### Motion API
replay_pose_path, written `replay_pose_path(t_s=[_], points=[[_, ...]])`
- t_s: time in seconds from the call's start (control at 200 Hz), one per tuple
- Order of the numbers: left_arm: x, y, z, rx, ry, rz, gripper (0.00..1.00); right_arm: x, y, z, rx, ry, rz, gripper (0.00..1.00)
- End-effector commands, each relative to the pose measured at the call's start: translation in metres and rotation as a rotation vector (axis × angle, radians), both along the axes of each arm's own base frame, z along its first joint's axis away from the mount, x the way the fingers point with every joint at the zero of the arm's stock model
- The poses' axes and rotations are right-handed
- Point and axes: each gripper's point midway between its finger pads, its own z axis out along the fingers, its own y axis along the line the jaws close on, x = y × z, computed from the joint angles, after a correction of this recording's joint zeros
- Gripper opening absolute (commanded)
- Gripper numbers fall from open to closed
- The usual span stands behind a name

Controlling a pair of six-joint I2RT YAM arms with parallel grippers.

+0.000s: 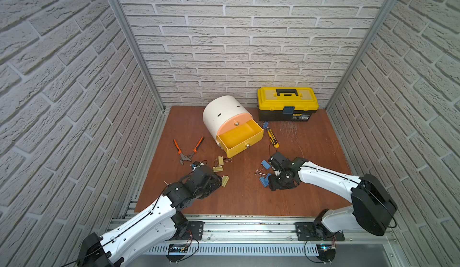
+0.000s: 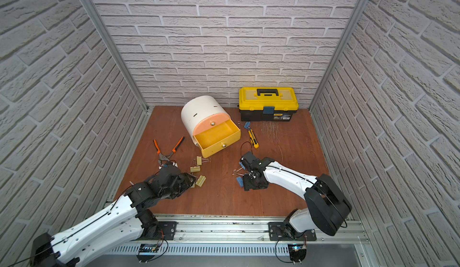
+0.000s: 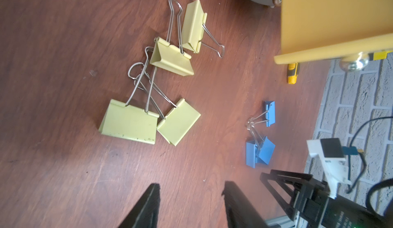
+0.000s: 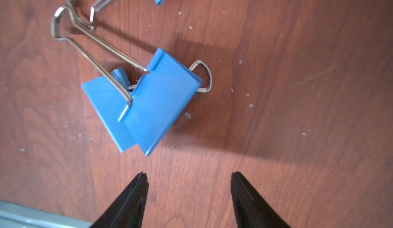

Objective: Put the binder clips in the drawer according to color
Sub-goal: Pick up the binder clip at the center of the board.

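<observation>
In plain view, pliers [image 1: 188, 149] beside clips [image 1: 218, 165].

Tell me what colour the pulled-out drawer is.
Yellow; the open drawer shows best in a top view.

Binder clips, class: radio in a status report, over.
Left gripper and right gripper: jaws open, empty. Yellow clips and blue clips on table; yellow drawer open. Nothing in the way.

Blue binder clips [image 4: 144, 103] before open hand [image 4: 189, 180]
</observation>
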Motion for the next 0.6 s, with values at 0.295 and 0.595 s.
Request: replay_pose_path(t_s=[0.295, 0.595], points=[[0.001, 0.003, 0.009, -0.001, -0.026, 0.009, 0.54, 0.043, 0.013, 0.005, -0.068, -0.099, 0.075, 0.68], [0.002, 0.003, 0.01, 0.001, -0.027, 0.016, 0.54, 0.059, 0.029, 0.004, -0.039, -0.126, 0.145, 0.67]])
